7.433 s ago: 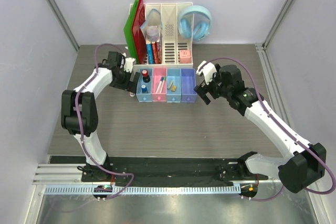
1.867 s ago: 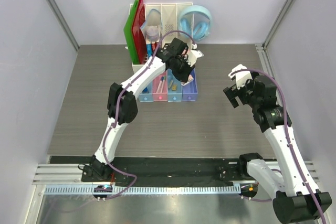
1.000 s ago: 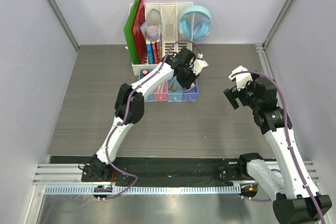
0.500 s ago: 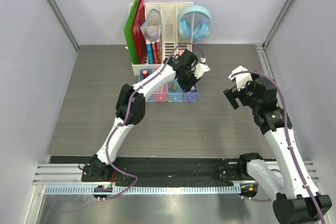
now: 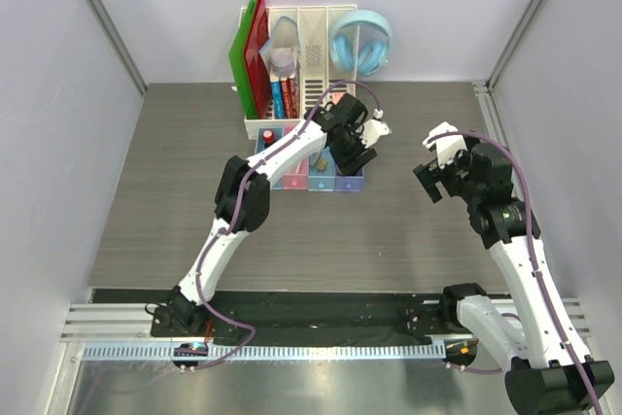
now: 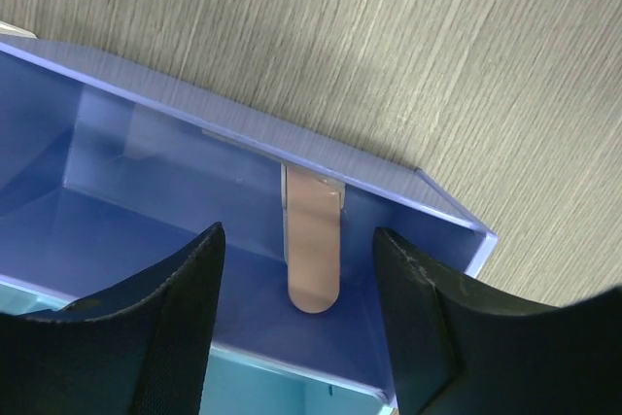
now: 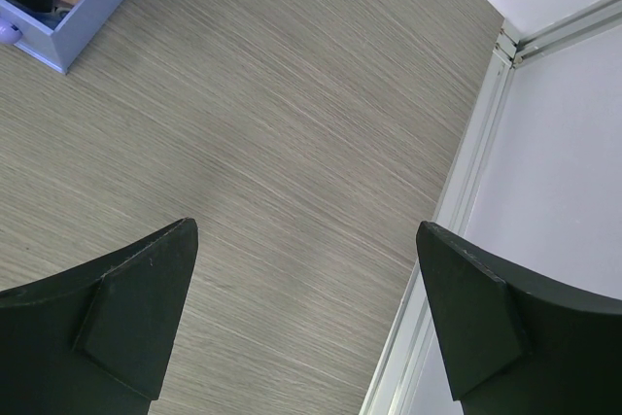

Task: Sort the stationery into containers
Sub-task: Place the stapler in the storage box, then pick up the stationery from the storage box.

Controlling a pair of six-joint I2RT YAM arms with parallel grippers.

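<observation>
The joined row of trays [image 5: 292, 180] stands in front of the white organizer. My left gripper [image 5: 354, 151] is open, low over the purple-blue end tray [image 5: 348, 182]. In the left wrist view its fingers [image 6: 180, 323] hang inside that tray [image 6: 194, 230], where a pink clip [image 6: 313, 255] leans on the far wall, apart from both fingers. The black red-topped stamp [image 5: 268, 135] stands in the left light blue tray. My right gripper [image 5: 434, 178] is open and empty over bare table, right of the trays; the purple-blue tray's corner [image 7: 92, 9] shows at the top left of its view.
The white slotted file organizer [image 5: 313, 55] with books, red-green folders [image 5: 249, 51] and light blue headphones [image 5: 361, 43] stands behind the trays. A metal rail [image 7: 471, 182] and white wall bound the table's right side. The left arm hides most of the middle trays.
My left gripper has moved from the organizer's front to the purple-blue tray and lowered over it, open. The right arm drew back to the right early on and has stayed still since.
</observation>
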